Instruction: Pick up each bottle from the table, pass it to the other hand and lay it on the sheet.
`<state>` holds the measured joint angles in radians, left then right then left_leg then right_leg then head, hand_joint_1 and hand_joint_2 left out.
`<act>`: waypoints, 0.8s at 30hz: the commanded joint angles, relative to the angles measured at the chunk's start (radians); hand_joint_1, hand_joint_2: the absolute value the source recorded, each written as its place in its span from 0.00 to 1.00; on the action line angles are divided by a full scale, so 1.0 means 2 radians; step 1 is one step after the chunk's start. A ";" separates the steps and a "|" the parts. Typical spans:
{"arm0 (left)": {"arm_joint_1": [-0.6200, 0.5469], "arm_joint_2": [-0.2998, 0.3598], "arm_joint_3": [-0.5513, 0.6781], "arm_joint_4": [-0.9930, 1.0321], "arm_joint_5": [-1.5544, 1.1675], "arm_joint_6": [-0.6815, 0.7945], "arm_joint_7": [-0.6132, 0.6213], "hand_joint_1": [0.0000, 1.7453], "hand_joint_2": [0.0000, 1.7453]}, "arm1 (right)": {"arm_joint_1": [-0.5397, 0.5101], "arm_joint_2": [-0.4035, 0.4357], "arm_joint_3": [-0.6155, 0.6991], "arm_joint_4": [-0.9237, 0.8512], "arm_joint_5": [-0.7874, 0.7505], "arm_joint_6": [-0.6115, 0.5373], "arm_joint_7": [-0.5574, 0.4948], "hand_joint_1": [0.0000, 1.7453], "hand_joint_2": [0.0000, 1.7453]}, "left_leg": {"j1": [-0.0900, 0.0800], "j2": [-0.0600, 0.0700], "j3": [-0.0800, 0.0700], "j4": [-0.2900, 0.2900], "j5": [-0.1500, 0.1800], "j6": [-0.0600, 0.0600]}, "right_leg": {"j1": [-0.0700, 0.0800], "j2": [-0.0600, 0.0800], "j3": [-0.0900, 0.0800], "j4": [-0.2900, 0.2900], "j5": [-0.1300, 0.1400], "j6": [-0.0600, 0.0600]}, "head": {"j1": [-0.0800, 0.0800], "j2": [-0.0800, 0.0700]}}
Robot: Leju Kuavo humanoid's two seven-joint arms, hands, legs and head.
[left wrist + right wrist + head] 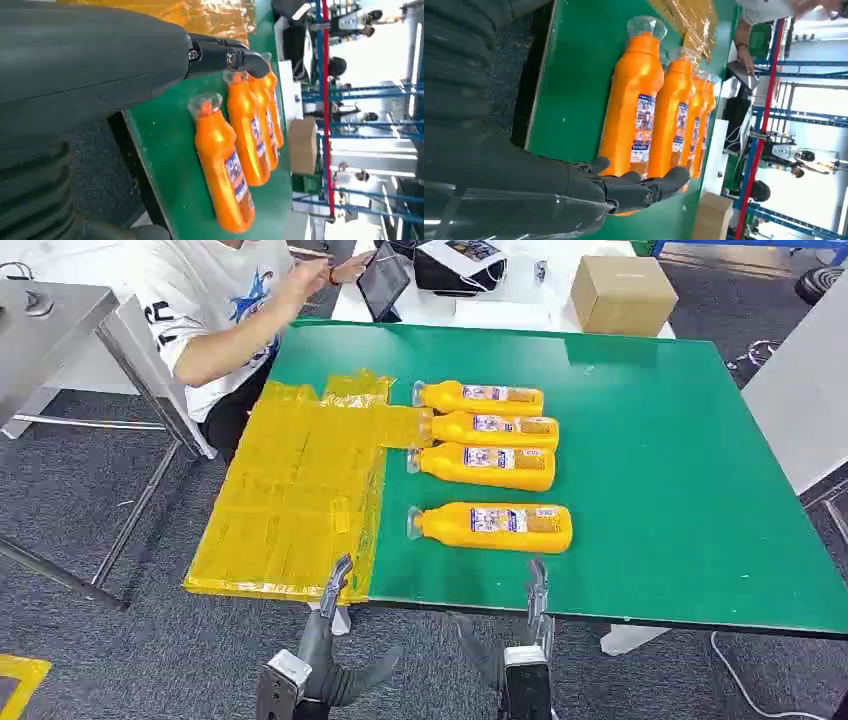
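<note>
Both hands (338, 585) (537, 585) empty with fingers apart, near four orange bottles (490, 527) beside yellow sheet (290, 500)

Both arms are reaching up from below toward the near edge of the table (700, 490). The left hand (338, 585) is hovering at that edge, fingers pointing up and forward, holding nothing. The right hand (538, 590) is sitting level with it further along the same edge, fingers extended and spread, palm empty too. In the wrist views, the left hand's dark fingers (225, 56) are stretching out straight over the table, and the right hand's fingers (639, 187) are lying apart, slightly curled.
</note>
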<state>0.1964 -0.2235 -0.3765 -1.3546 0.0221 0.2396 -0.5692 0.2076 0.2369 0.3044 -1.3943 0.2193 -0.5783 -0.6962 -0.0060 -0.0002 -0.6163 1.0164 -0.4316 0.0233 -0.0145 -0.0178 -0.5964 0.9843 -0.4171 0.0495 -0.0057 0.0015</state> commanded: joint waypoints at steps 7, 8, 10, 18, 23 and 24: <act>0.012 0.005 0.001 -0.006 -0.002 -0.009 0.003 0.00 1.00 | -0.021 -0.004 0.018 0.031 -0.009 -0.014 -0.001 0.00 1.00 | 0.001 0.001 0.003 0.000 -0.001 -0.001 | 0.001 0.002 0.003 -0.001 -0.001 -0.001 | 0.000 0.000; 0.012 0.005 0.001 -0.006 -0.002 -0.009 0.003 0.00 1.00 | -0.021 -0.004 0.018 0.031 -0.009 -0.014 -0.001 0.00 1.00 | 0.001 0.001 0.002 -0.001 -0.001 -0.001 | 0.000 0.001 0.002 -0.001 0.000 -0.001 | 0.000 0.000; 0.013 0.005 0.003 -0.007 -0.002 -0.009 0.003 0.00 1.00 | -0.022 -0.005 0.019 0.030 -0.010 -0.015 -0.001 0.00 1.00 | 0.001 0.001 0.004 -0.001 -0.002 -0.001 | 0.001 0.002 0.004 -0.001 -0.001 -0.001 | 0.000 0.000; 0.017 0.003 0.012 -0.017 -0.014 -0.010 0.004 0.00 1.00 | -0.023 -0.009 0.023 0.027 -0.011 -0.021 -0.001 0.00 1.00 | 0.001 0.001 0.003 0.000 -0.002 -0.001 | 0.001 0.002 0.003 -0.001 -0.001 -0.001 | 0.000 0.000; 0.003 -0.001 0.030 -0.032 -0.055 0.001 -0.003 0.00 1.00 | -0.041 -0.028 0.015 -0.012 0.067 -0.037 0.016 0.00 1.00 | 0.000 0.001 0.002 0.000 -0.001 -0.001 | 0.000 0.001 0.002 0.000 0.000 -0.001 | 0.000 0.000; -0.004 0.000 0.035 -0.031 -0.069 0.005 -0.002 0.00 1.00 | -0.049 -0.033 0.008 -0.022 0.089 -0.031 0.031 0.00 1.00 | 0.001 0.001 0.003 0.000 -0.001 -0.001 | 0.001 0.002 0.003 -0.001 -0.001 -0.001 | 0.000 0.000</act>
<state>0.2178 -0.2224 -0.3586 -1.3909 -0.0225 0.2216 -0.5676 0.1854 0.2384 0.3349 -1.3790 0.2228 -0.6264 -0.6985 -0.0060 -0.0002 -0.6163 1.0164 -0.4316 0.0233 -0.0145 -0.0178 -0.5961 0.9843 -0.4171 0.0495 -0.0057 0.0015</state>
